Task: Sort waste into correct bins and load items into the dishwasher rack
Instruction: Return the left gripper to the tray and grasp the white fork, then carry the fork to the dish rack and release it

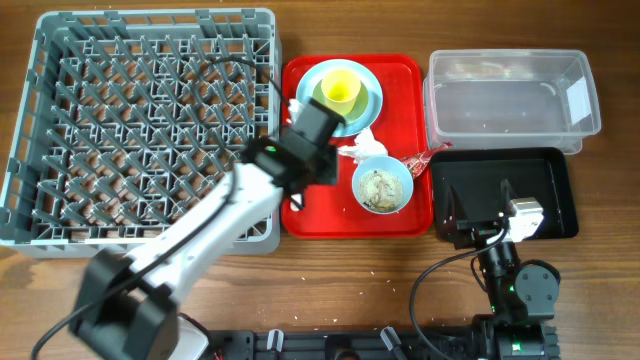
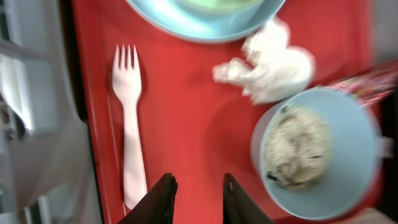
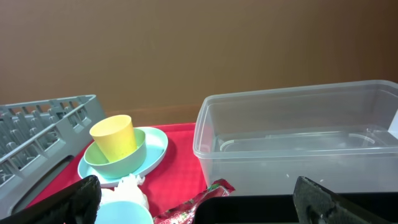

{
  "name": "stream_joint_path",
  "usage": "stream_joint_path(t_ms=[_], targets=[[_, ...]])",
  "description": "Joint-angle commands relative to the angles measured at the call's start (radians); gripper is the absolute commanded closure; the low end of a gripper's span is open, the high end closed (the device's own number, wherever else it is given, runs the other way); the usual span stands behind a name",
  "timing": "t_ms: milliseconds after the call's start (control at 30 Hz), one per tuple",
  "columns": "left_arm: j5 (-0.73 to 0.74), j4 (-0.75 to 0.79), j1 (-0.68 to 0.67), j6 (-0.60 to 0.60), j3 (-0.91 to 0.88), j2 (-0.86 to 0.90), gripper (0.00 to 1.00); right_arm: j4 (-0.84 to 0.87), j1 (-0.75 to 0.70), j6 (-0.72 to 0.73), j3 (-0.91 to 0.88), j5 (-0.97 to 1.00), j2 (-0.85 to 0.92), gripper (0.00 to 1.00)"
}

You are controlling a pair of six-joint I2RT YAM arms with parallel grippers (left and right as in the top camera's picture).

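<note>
Fork (image 2: 130, 134) on red tray (image 2: 186, 124), just left of left arm's fingers (image 2: 160, 200)

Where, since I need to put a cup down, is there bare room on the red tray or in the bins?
Bare red tray lies between the fork and the food bowl. The black tray looks bare. Crowded beyond that bowl: napkin, wrapper, plate.
</note>
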Motion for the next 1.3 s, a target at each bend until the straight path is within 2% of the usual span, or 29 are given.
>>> stream_joint_path(t_ms=[0, 100, 167, 300, 500, 600, 667, 733, 867, 900, 1000, 1133, 1167, 1267], targets=[[-0.242, 0.058, -0.059, -0.056, 0.005, 0.150, 0.69, 0.003, 0.006, -0.014, -0.001, 0.000, -0.003, 0.00], [-0.320, 0.106, -0.058, -0.056, 0.005, 0.255, 0.68, 0.003, 0.006, -0.014, -0.001, 0.000, -0.003, 0.00], [-0.422, 0.154, -0.051, -0.055, 0.005, 0.301, 0.61, 0.003, 0.006, -0.014, -0.001, 0.000, -0.003, 0.00], [-0.420, 0.209, -0.024, -0.044, 0.005, 0.307, 0.69, 0.003, 0.006, -0.014, -0.001, 0.000, -0.003, 0.00], [-0.403, 0.224, -0.016, -0.041, 0.005, 0.394, 0.69, 0.003, 0.006, -0.014, -0.001, 0.000, -0.003, 0.00], [-0.280, 0.254, -0.016, 0.008, 0.005, 0.435, 0.70, 0.003, 0.006, -0.014, -0.001, 0.000, -0.003, 0.00], [-0.211, 0.255, -0.018, 0.010, 0.005, 0.447, 0.76, 0.003, 0.006, -0.014, -0.001, 0.000, -0.003, 0.00], [-0.153, 0.256, -0.026, 0.009, 0.006, 0.446, 0.87, 0.003, 0.006, -0.014, -0.001, 0.000, -0.003, 0.00], [-0.154, 0.246, -0.027, 0.009, 0.006, 0.437, 0.92, 0.003, 0.006, -0.014, -0.001, 0.000, -0.003, 0.00], [-0.154, 0.245, -0.027, 0.009, 0.006, 0.422, 0.96, 0.003, 0.006, -0.014, -0.001, 0.000, -0.003, 0.00], [-0.187, 0.226, -0.027, 0.008, 0.008, 0.325, 0.96, 0.003, 0.006, -0.014, -0.001, 0.000, -0.003, 0.00], [-0.197, 0.170, -0.022, 0.000, 0.026, 0.065, 0.96, 0.003, 0.006, -0.014, -0.001, 0.000, -0.003, 0.00], [-0.204, 0.155, -0.009, -0.011, 0.029, -0.035, 0.96, 0.003, 0.006, -0.014, -0.001, 0.000, -0.003, 0.00], [-0.204, 0.113, 0.058, -0.011, 0.029, -0.193, 0.96, 0.003, 0.006, -0.014, -0.001, 0.000, -0.003, 0.00]])
